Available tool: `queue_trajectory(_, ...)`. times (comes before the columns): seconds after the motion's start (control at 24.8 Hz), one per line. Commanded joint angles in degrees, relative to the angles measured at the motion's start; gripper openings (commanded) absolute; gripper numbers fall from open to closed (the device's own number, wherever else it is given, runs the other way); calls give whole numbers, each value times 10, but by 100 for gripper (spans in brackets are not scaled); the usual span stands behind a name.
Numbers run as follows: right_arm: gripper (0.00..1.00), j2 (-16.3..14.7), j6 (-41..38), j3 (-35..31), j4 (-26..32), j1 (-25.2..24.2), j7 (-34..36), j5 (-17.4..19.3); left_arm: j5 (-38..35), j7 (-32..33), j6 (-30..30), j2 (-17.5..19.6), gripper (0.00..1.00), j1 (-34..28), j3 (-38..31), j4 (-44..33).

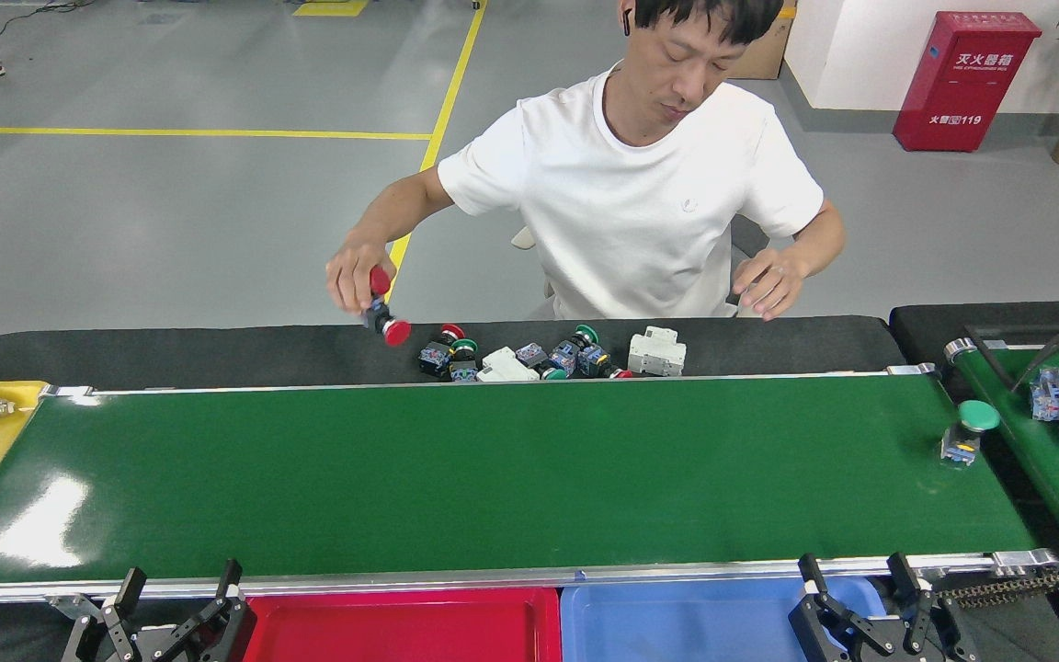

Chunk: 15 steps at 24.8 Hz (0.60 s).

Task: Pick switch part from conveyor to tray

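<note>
Green-capped switch part (966,430) stands on the conveyor (493,478) at right of frame. Red tray (401,625) at bottom centre, beside a blue tray (677,625). Left gripper (171,602) bottom left, fingers apart, empty. Right gripper (856,584) bottom right, likewise spread. Person's hand (353,276) at upper centre-left holds red-capped switches (384,317).

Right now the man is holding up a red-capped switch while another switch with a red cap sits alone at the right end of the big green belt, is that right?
Not quite. In the head view the lone switch at the right end of the conveyor has a green cap, not red. The person's hand does hold up a red-capped switch.
</note>
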<state>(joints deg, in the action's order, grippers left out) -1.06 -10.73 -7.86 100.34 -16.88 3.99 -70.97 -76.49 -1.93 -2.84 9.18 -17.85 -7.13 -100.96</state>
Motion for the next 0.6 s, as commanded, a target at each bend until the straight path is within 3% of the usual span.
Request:
queue_trajectory(0.0,99,-5,-3,-2,6,3,0,1,1,-4,-9,0,100,3,-3,-7)
queue_trajectory(0.56,99,-10,0,-2,4,4,-13,1,2,-4,-10,2,100,6,-5,-7)
